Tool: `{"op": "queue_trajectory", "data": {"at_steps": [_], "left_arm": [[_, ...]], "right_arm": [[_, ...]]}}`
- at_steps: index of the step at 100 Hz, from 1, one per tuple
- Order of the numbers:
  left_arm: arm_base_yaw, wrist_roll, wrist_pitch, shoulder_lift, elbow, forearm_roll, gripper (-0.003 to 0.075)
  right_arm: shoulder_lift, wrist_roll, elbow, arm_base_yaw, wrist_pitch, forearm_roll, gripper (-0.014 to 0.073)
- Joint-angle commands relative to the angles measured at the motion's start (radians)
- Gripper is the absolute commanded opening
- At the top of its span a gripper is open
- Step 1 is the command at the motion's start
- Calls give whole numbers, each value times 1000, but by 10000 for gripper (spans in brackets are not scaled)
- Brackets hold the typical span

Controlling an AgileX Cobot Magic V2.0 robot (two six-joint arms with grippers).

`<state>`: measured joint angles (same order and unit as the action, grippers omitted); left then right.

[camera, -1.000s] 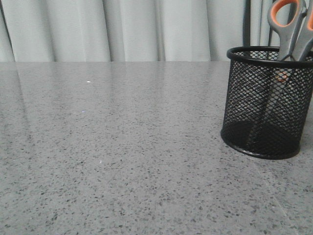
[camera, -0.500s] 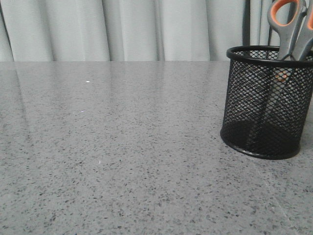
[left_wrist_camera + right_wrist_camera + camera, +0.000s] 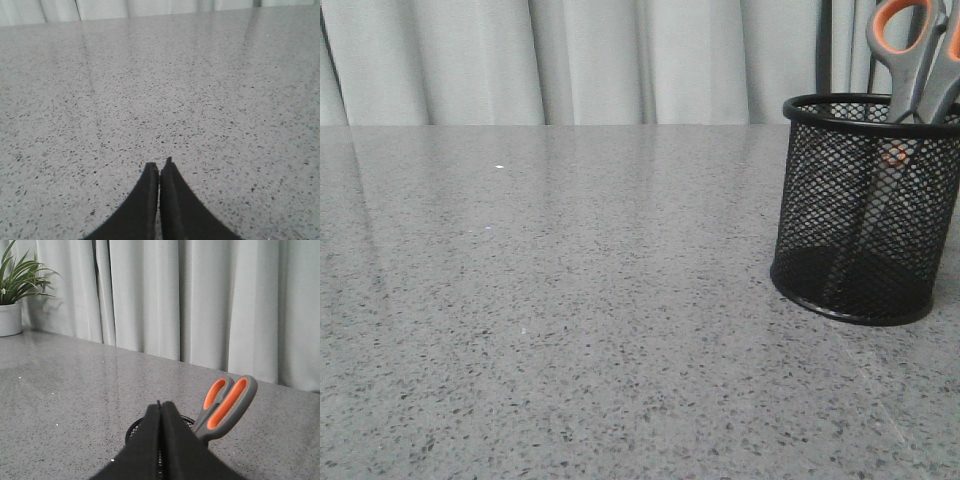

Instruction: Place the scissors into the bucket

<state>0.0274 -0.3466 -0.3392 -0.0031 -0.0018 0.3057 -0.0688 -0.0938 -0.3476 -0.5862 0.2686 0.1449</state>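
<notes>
Over the last second we saw nothing shift: the scissors (image 3: 910, 60) stood blades-down inside the bucket (image 3: 865, 210), just beyond our clenched, empty right hand (image 3: 160, 407). Our left hand (image 3: 159, 167), clenched on nothing, hovered over bare counter (image 3: 570, 300). We judged the task done.

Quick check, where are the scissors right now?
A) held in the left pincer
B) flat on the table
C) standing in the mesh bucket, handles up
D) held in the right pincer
C: the scissors stand in the bucket, blades down behind the mesh and handle loops above the rim; the right pincer and left pincer are both shut on nothing.
</notes>
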Motion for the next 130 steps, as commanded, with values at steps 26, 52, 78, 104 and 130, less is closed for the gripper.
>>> {"op": "queue_trajectory", "data": {"at_steps": [26, 52, 78, 104, 130], "left_arm": [[-1, 12, 63, -26, 27, 11, -21], [-1, 12, 63, -26, 27, 11, -21], [-1, 12, 63, -26, 27, 11, -21], [-1, 12, 63, -26, 27, 11, -21], [-1, 12, 63, -26, 27, 11, -21]], "right_arm": [[-13, 2, 139, 100, -93, -39, -65], [-13, 2, 375, 347, -413, -159, -65], [41, 2, 375, 543, -178, -156, -65], [101, 9, 375, 559, 52, -156, -65], [101, 13, 375, 559, 40, -156, -65]]}}
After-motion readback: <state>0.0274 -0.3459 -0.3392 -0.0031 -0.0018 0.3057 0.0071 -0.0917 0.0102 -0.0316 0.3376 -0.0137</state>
